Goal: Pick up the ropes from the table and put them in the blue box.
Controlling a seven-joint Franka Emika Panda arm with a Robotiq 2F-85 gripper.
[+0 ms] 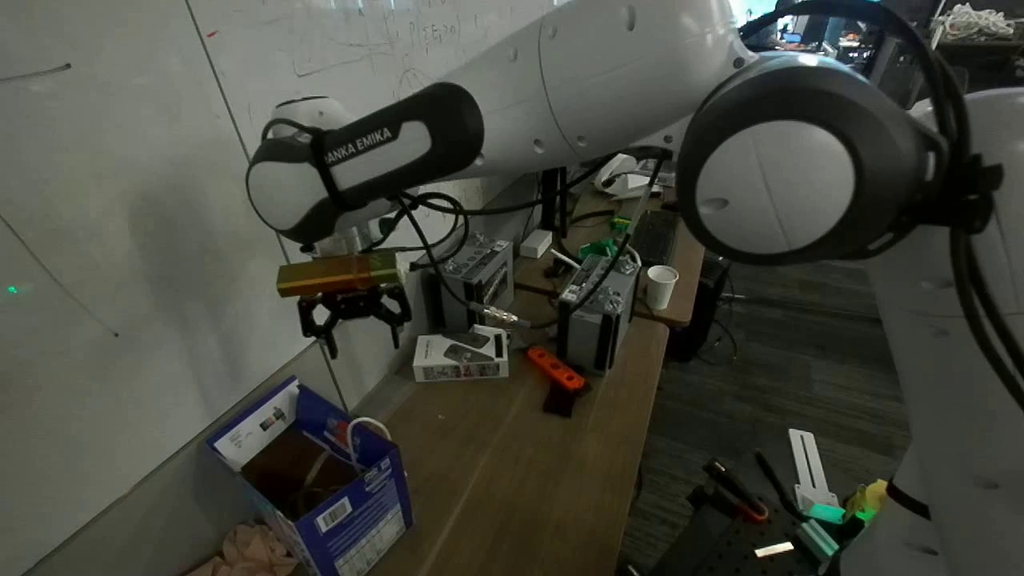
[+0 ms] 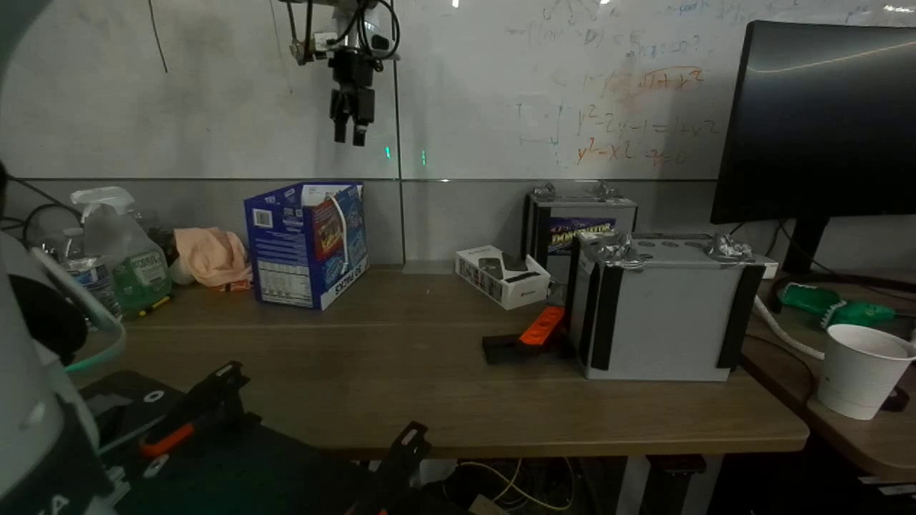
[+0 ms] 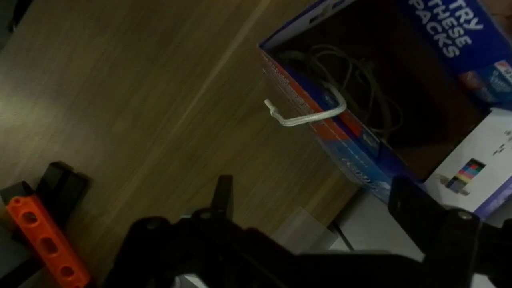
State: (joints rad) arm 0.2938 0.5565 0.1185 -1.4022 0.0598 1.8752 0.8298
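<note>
Placement looks nearly finished: white rope (image 3: 316,117) lies mostly in loose loops inside the blue cardboard box (image 2: 286,243). Higher up, the gripper (image 1: 365,349) hangs with jaws wide apart and nothing between them. The next move probably calls for tucking in the free end (image 3: 290,122), or backing off. That end crosses the rim and points down toward the wooden table (image 2: 401,357); the loops show no long axis.
</note>
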